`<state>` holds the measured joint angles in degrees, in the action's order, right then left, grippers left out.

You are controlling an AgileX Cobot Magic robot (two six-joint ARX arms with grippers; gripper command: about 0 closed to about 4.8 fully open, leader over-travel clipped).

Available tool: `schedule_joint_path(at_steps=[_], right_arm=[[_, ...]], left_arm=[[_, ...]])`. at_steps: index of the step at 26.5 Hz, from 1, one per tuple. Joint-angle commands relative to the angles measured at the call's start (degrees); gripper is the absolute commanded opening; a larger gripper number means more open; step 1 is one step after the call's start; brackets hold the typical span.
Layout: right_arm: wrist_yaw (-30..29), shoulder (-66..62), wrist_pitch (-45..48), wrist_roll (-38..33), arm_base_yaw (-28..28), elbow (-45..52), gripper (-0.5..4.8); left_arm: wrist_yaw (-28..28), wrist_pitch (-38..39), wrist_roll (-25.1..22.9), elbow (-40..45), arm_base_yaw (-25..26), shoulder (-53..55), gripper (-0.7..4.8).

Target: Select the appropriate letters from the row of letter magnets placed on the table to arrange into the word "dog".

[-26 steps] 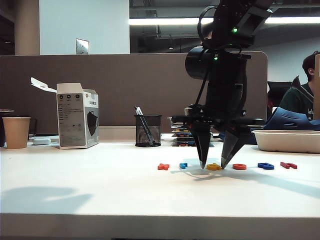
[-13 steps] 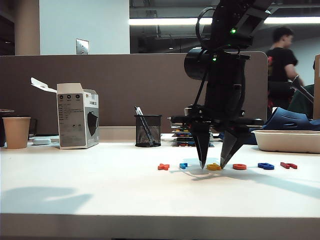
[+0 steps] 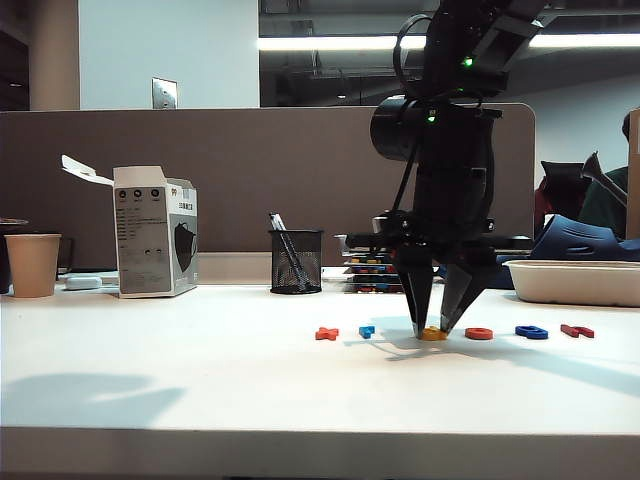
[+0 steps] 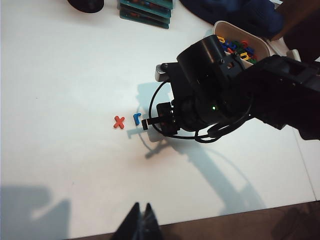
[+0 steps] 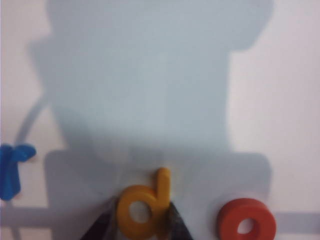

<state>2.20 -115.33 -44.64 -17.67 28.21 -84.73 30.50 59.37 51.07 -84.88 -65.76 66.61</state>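
1. Right now the right tool [image 3: 433, 328] stands tip-down on the worktop [image 3: 200, 380], its two fingers set on either side of the yellow "d" [image 5: 144, 205], which lies flat directly between them.
2. Seen from the wrist, the dark fingertips [image 5: 102, 225] flank the round bowl of the letter closely and appear to touch it; the jaws are narrowed to about its width, so I judge a pinch is forming, though the "d" is not lifted.
3. Its stem points away from the tool's wrist, so the long axis runs across the gap's closing line and the fingers squeeze the short way across the bowl.
4. Just beside the tool on one side lies the orange-red "o" [image 5: 246, 221]; on the other, a little further off, the light blue letter [image 5: 12, 167].
5. Beyond the "o" sit the dark blue "g" [image 3: 531, 331] and a dark red piece [image 3: 577, 330]; the orange x [image 3: 326, 333] ends the row on the opposite side, past the light blue letter.
6. Well apart, the left tool [image 4: 141, 227] hangs over the near worktop edge, fingers pressed together and empty; the right arm is clearly the nearer one.
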Motion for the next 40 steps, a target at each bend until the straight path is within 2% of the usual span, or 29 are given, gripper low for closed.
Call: schedule_joint_path(at_steps=[1, 4, 40], right_arm=[[-0.7, -0.8, -1.4, -0.3, 0.1, 0.5, 1.07], [-0.7, -0.8, -1.4, -0.3, 0.1, 0.5, 0.94], [-0.8, 0.7, -4.4, -0.3, 0.1, -0.5, 0.94]], left_arm=[[0.3, -0.2, 0.0, -0.2, 0.0, -0.1, -0.06], [0.3, -0.2, -0.1, -0.2, 0.0, -0.1, -0.06], [0.3, -0.2, -0.1, -0.2, 0.0, -0.1, -0.06]])
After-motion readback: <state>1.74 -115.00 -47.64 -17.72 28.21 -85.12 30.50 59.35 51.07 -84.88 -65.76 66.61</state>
